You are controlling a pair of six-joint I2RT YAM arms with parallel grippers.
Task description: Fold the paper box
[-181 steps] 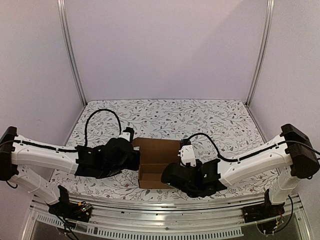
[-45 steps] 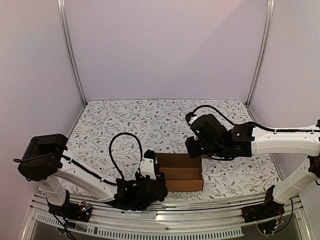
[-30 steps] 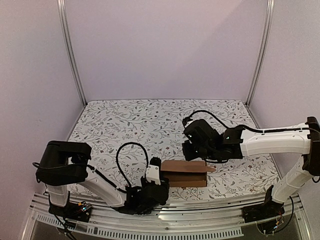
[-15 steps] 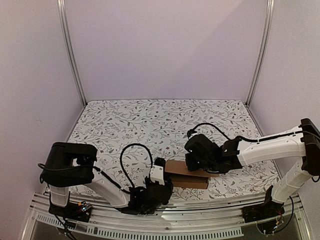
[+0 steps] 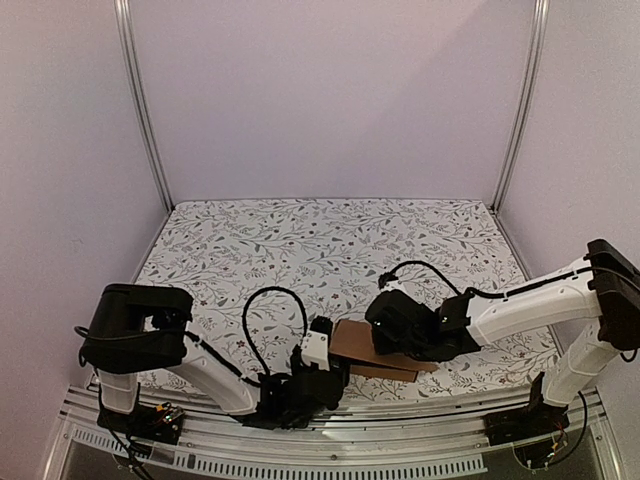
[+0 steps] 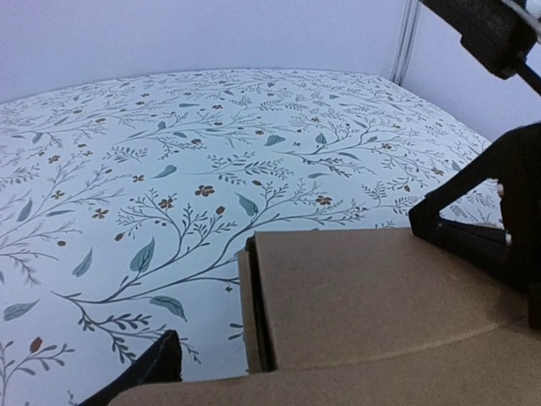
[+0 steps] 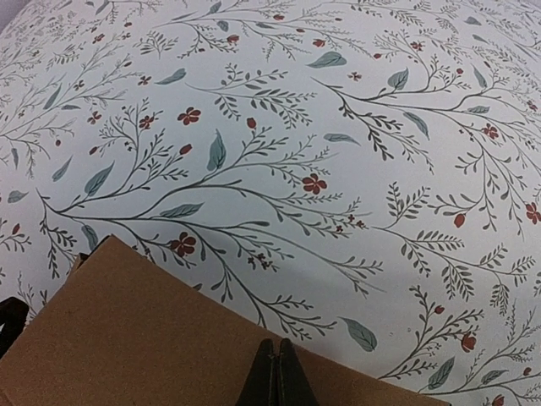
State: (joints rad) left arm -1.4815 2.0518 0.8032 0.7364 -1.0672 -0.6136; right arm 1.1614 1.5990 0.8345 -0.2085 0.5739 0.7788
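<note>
Brown cardboard sits at the near edge of the flowered table in the top view: the paper box lies as a low, narrow carton between the two arms, with its top panel folded down over the body. The left gripper is at the carton's near left corner. The right gripper rests on top of the panel towards its right end, hiding that part. The panel's right edge juts slightly past the body and looks askew.

From the left wrist, the paper box fills the lower right. A dark seam runs between the top panel and the end wall, so that end is not tucked in. Only one finger of this gripper shows, at lower left beside a near strip of cardboard, but the gripper is open, not gripping.

From the right wrist, the two fingertips are clenched together with nothing between them, their tips on the flat panel.

Judging by this, the walls are up and the lid is down; what seems left is squaring the lid and seating its tabs
</note>
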